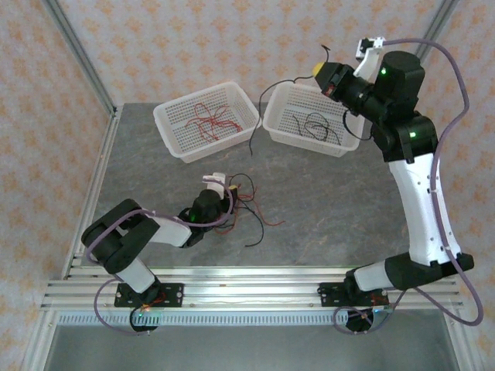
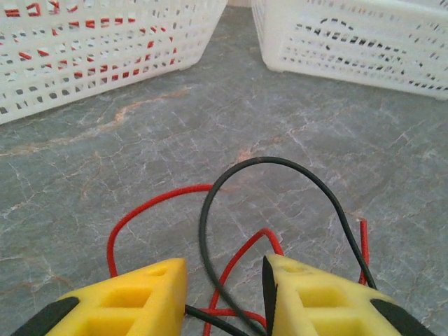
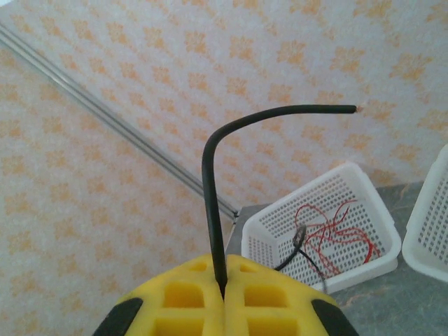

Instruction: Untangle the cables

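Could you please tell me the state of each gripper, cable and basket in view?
Left gripper: open, astride the tangle.
Right gripper: shut on a black cable.
Tangle: red and black, on the table.
Left basket: holds red cables.
Right basket: holds black cables.

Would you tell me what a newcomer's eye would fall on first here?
The right arm's jaws, raised high at the far right, are shut on a thin black wire. Two white perforated plastic baskets sit at the far side of the table, the left one holding red wires, the right one black wires. Nearer, the left arm's jaws stand open over a red-and-black wire tangle.
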Motion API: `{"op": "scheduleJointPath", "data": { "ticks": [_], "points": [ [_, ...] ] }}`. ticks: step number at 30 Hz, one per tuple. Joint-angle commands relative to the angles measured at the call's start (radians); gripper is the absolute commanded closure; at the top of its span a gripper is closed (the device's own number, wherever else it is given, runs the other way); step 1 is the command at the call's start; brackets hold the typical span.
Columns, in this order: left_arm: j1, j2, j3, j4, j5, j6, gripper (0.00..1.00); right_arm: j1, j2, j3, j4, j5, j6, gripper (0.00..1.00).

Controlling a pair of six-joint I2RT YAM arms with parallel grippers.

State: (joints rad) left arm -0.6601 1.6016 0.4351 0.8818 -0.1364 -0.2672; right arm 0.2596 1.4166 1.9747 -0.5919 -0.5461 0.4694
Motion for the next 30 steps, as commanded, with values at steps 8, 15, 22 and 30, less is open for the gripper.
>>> {"op": "scheduleJointPath", "data": {
  "ticks": [8, 15, 22, 30],
  "points": [
    [0.002, -0.129, -0.037, 0.002, 0.038, -0.044, 0.46, -0.082, 0.129, 0.156, 0.013, 0.001, -0.076, 1.00],
    [-0.020, -0.277, 0.023, -0.167, 0.057, -0.021, 0.26, -0.165, 0.223, 0.173, 0.066, 0.066, -0.160, 1.00],
    [-0.051, -0.437, 0.085, -0.349, 0.016, -0.012, 0.23, -0.186, 0.338, 0.172, 0.109, 0.090, -0.254, 1.00],
    [-0.080, -0.602, 0.138, -0.534, -0.039, -0.020, 0.23, -0.186, 0.455, 0.244, 0.124, 0.143, -0.323, 1.00]
  ]
}}
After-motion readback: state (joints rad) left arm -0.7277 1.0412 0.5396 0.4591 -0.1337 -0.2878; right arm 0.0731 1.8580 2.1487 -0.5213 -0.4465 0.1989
